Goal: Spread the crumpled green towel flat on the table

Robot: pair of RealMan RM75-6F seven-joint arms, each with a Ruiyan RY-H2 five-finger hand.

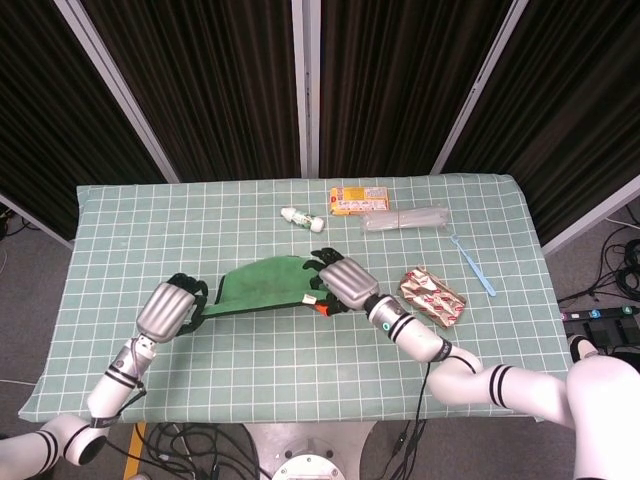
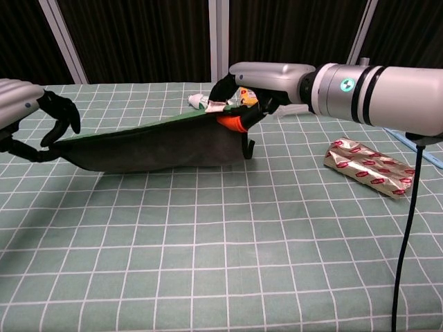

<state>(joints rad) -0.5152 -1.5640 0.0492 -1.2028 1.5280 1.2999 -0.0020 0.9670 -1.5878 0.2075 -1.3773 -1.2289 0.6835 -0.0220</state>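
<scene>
Green towel (image 1: 262, 287) hangs stretched between both hands just above the tabletop's front half, long axis left-right. Left hand (image 1: 170, 307) pinches one end; right hand (image 1: 343, 283) grips the other.

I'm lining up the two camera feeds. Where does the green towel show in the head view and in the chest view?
Head view: the green towel lies centre-left, stretched between the left hand and the right hand.
Chest view: the towel spans left to centre, its dark underside showing.
Shared landmark: the foil snack packet, right of the towel in both.
</scene>
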